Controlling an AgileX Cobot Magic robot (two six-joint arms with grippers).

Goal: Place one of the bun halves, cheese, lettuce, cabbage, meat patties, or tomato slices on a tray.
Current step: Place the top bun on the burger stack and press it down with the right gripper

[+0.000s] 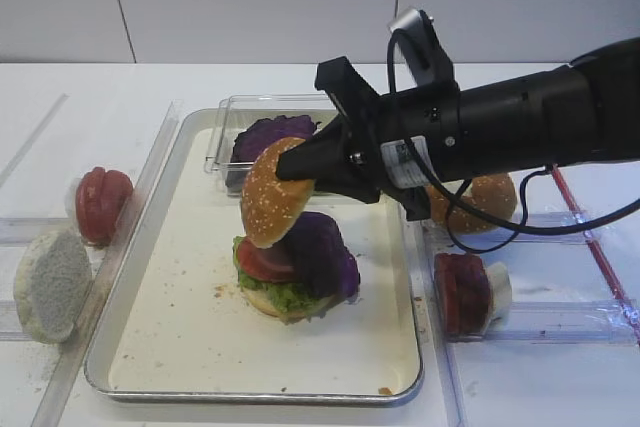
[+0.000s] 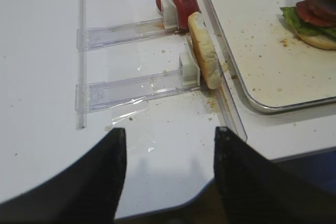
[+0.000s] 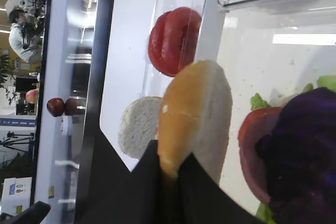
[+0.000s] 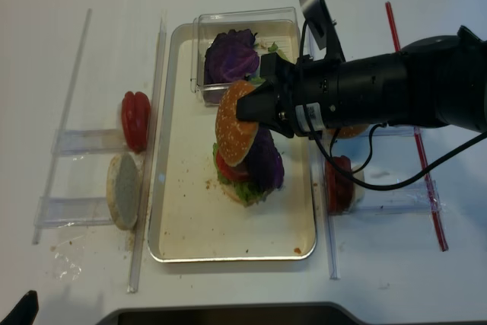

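From the high front view, my right gripper (image 1: 300,169) is clamped on the edge of the sesame bun top (image 1: 275,192), which hangs tilted almost on edge over the tray (image 1: 150,347). Taking that tray as my landmark: the bun top is above its middle, just over the stack already sitting there, a bottom bun with lettuce (image 1: 275,292), a tomato slice (image 1: 262,262) and purple cabbage (image 1: 322,252). A clear plastic box (image 1: 225,132) with more cabbage rests at the tray's far end. Off the tray's left rim stand a red slice and a pale floury bun half (image 1: 50,282).

From my right wrist camera, the jaws are closed on the bun top's rim, golden crust to one side and pale cut face to the other, with the stack close beside it on the tray floor.

My left wrist camera shows my left gripper (image 2: 168,174) about half open and empty, well above the bare table, well off the tray's left rim.

The overhead view confirms the bun top overlaps the stack's far-left part.

I judge I'm at the placing step: next I'd need to level the bun, cut face down, centre it on the cabbage, lower, then let go.
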